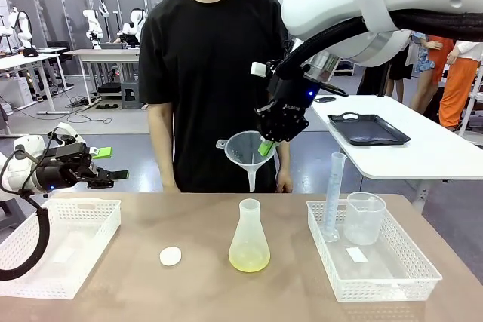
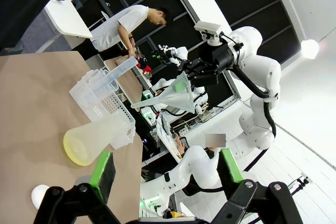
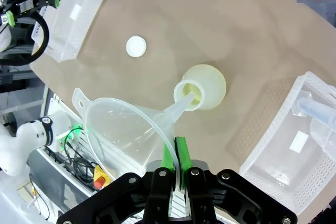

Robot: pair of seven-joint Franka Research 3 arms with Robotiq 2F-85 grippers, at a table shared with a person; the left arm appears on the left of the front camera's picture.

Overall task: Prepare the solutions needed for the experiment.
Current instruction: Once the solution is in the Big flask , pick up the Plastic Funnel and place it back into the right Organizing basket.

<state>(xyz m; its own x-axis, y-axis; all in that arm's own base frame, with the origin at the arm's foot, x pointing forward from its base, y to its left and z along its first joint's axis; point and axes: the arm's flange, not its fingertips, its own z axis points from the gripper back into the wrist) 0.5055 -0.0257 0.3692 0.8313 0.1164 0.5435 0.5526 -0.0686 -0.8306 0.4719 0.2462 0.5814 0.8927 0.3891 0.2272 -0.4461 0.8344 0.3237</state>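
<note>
**Funnel pinched above the flask mouth**

The right claw [image 1: 266, 145] is seen pressed onto the rim of a clear funnel [image 1: 247, 148], with the thin wall pinched between its green pads. Straight below the claw the flask [image 1: 249, 243] is stood upright. The solution [image 1: 249, 263] is found as a shallow pale yellow-green layer at its bottom. A sliver of air is left between spout tip and flask mouth in the front view. From the right wrist the spout is lined up over the opening.

Bare tabletop is left all round the flask. A white disc [image 1: 170, 256] is laid near it, towards the left claw's side. Well out from the right claw, a white basket [image 1: 423, 263] is set with a graduated cylinder [image 1: 333, 197] and a beaker [image 1: 364, 219] inside. The other basket [image 1: 90, 248] is cut off by the picture edge.

The left claw [image 1: 109, 164] is held in the air above that basket's end of the table, pads spread, nothing between them.

Part of the funnel's rim is hidden behind the right claw. The cylinder's markings cannot be read.
</note>
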